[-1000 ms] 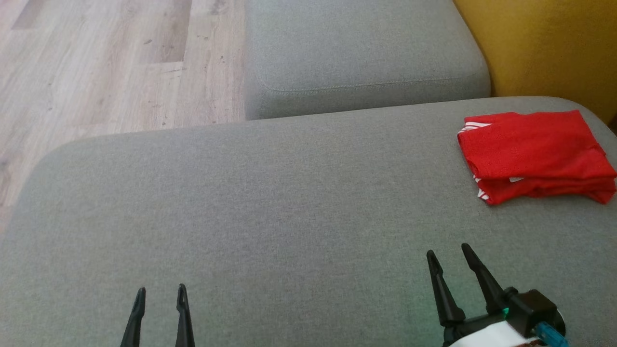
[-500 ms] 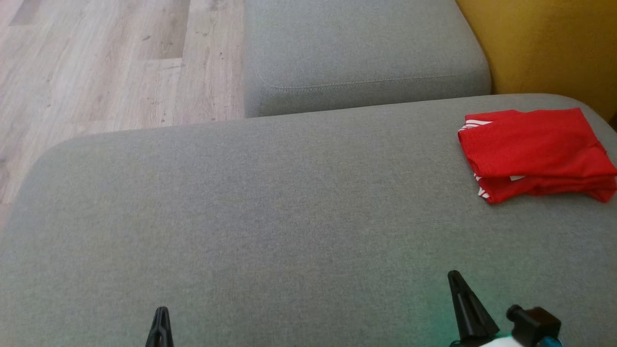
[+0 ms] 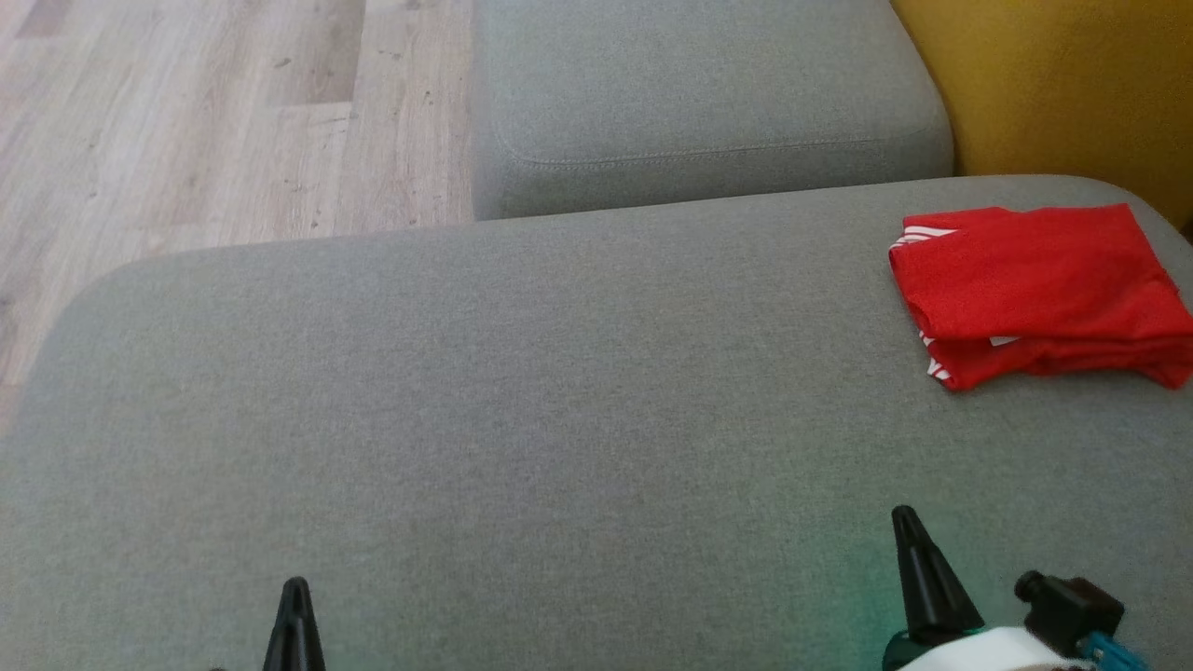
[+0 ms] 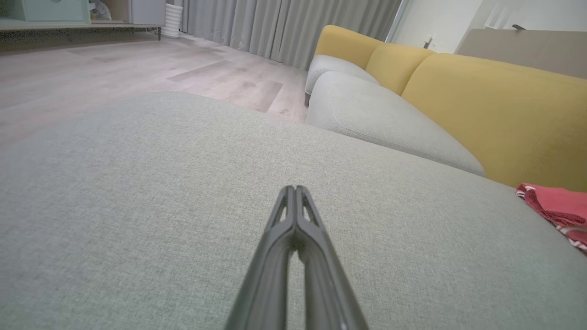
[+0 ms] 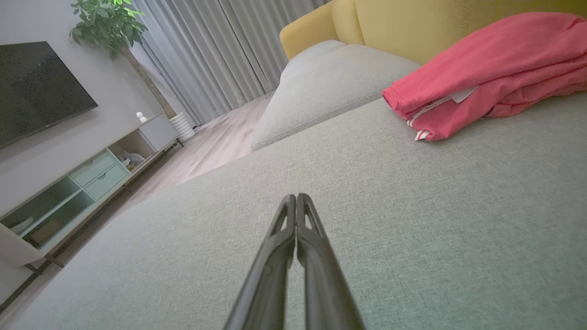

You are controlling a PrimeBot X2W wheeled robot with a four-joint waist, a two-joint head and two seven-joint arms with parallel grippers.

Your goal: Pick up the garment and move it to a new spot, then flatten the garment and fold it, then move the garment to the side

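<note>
Head view: the folded red fabric garment [image 3: 1035,289] lies at the far right of the grey fabric sofa seat [image 3: 559,419], well apart from both arms. Your left gripper [image 3: 295,596] and right gripper [image 3: 906,527], spread a second ago, now have their jaws clenched on nothing and sit drawn back near you. The task looks finished.

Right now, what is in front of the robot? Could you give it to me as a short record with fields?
Surface: grey sofa cushion, with a second grey cushion beyond it
Garment: red garment with white stripes, folded, lying at the cushion's far right
Left gripper: shut, empty, over bare cushion
Right gripper: shut, empty, apart from the garment
Surroundings: yellow backrest, wooden floor
Task stage: garment looks folded and set aside
</note>
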